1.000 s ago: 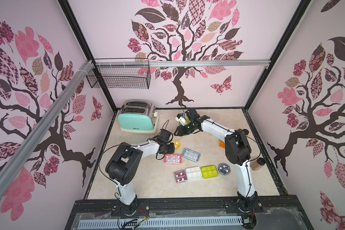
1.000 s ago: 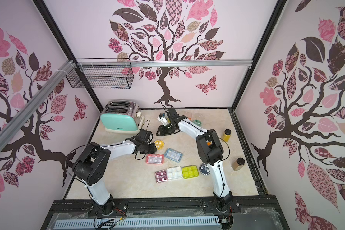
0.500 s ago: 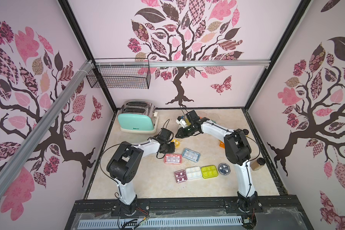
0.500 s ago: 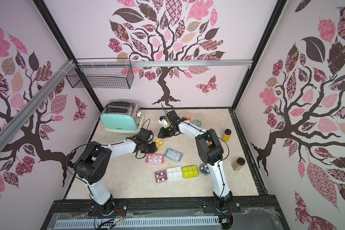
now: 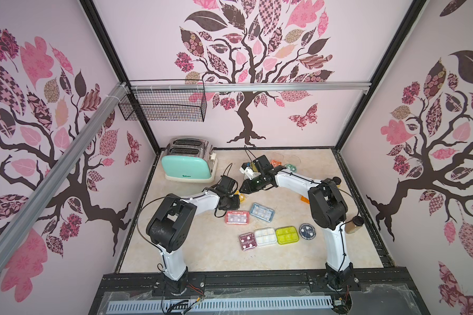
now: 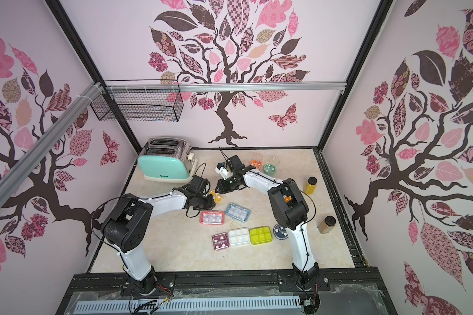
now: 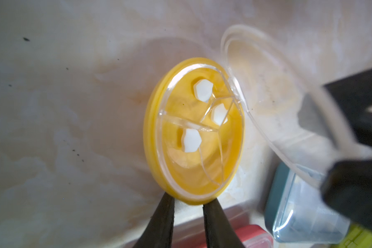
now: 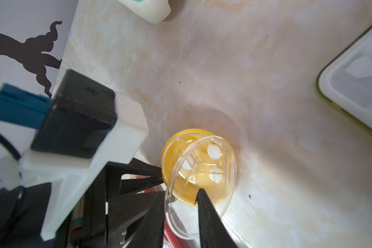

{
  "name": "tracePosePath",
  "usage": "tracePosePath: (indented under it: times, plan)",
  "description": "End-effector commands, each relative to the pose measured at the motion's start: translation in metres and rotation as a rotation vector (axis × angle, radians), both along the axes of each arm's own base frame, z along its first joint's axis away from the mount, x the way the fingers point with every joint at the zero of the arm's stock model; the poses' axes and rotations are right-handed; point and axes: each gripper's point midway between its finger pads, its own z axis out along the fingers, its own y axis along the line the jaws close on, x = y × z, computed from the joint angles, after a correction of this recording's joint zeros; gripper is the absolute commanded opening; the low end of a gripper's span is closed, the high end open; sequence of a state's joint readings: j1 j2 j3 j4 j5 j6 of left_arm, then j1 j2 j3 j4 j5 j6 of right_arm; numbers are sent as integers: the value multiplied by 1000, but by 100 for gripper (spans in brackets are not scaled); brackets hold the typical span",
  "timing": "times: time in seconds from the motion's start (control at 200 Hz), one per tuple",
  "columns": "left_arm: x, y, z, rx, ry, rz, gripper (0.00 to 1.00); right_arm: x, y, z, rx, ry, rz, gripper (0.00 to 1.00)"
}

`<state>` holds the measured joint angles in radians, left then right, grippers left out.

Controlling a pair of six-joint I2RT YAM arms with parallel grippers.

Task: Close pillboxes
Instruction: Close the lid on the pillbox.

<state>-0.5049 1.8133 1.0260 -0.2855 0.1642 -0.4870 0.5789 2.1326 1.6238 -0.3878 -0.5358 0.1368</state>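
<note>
Near frame centre in both top views, the yellow round pillbox is pinched at its rim by the nearly shut left hand, its clear lid is caught between the narrowly parted fingers of the right hand, and folding down and pressing shut is judged next.

Bright even light, soft shadows, wide-angle bending at edges, wrist views blurred close-up

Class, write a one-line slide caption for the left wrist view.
Left gripper pinches the round yellow pillbox at its rim, clear lid still open.
</note>
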Motion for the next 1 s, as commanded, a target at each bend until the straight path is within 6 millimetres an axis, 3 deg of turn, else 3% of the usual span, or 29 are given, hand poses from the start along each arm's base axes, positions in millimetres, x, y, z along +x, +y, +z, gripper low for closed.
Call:
tracePosePath:
  times: [0.0,0.295,0.37,0.49,0.58,0.66,0.79,0.885,0.995]
  plan:
    - [0,-4,7,-29,-13,2,27,-8,6,3,-19,-6,11,32]
    - [-20,4,11,-32,11,3,26,-14,18,0,-6,15,27,37]
    - [-25,8,18,-27,2,-1,26,-13,16,6,-7,6,14,38]
    - [-26,10,46,-41,-44,-10,29,-8,10,18,-25,-7,-28,44]
    - [-21,9,70,-63,-90,-7,39,-5,8,27,-19,-24,-54,53]
    - [-15,10,84,-84,-124,6,57,-1,3,28,-24,-30,-78,59]
    - [-2,16,90,-89,-147,32,82,7,-12,25,14,28,-131,68]
    - [8,20,84,-107,-140,56,90,12,-21,29,106,72,-181,74]
    - [20,21,72,-145,-120,74,92,13,-28,29,111,74,-200,76]
